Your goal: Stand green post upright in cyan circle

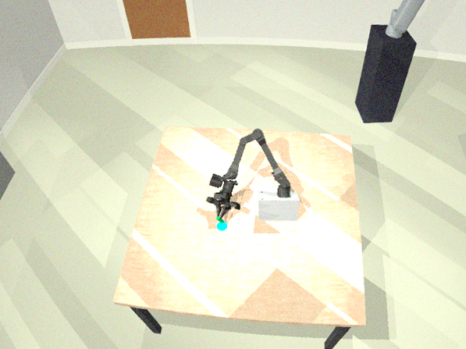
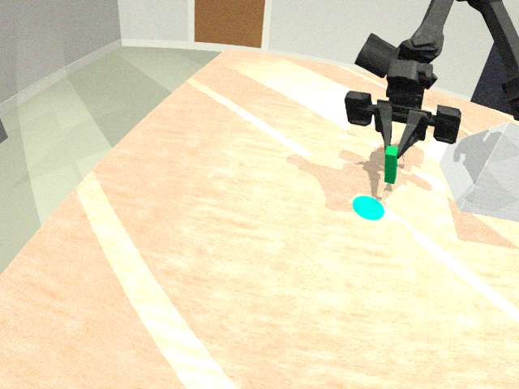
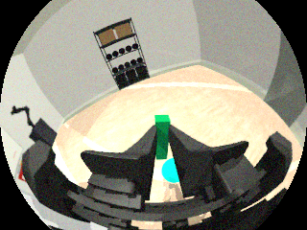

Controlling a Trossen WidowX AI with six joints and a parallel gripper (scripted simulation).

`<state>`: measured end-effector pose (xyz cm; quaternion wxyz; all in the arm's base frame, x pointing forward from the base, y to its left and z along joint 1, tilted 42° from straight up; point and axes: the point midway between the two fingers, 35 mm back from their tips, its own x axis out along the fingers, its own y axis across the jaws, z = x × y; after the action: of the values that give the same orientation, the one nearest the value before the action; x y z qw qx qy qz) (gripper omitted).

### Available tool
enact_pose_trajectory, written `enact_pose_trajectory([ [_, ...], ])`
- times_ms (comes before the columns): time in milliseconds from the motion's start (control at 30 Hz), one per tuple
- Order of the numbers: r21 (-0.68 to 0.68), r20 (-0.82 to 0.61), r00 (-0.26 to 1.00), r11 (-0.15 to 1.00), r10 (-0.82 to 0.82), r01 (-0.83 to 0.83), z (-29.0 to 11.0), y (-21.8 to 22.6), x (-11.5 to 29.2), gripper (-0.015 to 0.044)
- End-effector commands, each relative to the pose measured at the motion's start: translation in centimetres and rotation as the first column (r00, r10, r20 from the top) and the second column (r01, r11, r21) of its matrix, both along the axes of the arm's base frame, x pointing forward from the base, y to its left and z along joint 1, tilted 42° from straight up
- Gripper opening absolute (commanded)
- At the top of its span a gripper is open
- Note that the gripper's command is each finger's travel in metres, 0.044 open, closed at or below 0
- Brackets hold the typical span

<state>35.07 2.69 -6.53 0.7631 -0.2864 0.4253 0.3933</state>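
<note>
My gripper is shut on the green post, gripping it at its top end. The post hangs upright from the fingertips, above the table, a little behind and to the right of the cyan circle. In the wrist view the cyan circle shows just past the post's lower end, between the fingers. The post's bottom end is clear of the table and outside the circle in the exterior view.
A grey box that bears the arm's base stands on the wooden table to the right of the circle. A dark pedestal stands on the floor far off the table.
</note>
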Motion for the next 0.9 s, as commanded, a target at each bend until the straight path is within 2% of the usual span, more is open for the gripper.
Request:
enact_pose_trajectory([
  [0,0.017,0.026,1.000,1.000,0.011,-0.012,0.3,0.0,-0.2,0.0023],
  [867,0.101,0.203,0.977,0.991,0.066,-0.088,2.1,-0.4,-0.7,0.0023],
])
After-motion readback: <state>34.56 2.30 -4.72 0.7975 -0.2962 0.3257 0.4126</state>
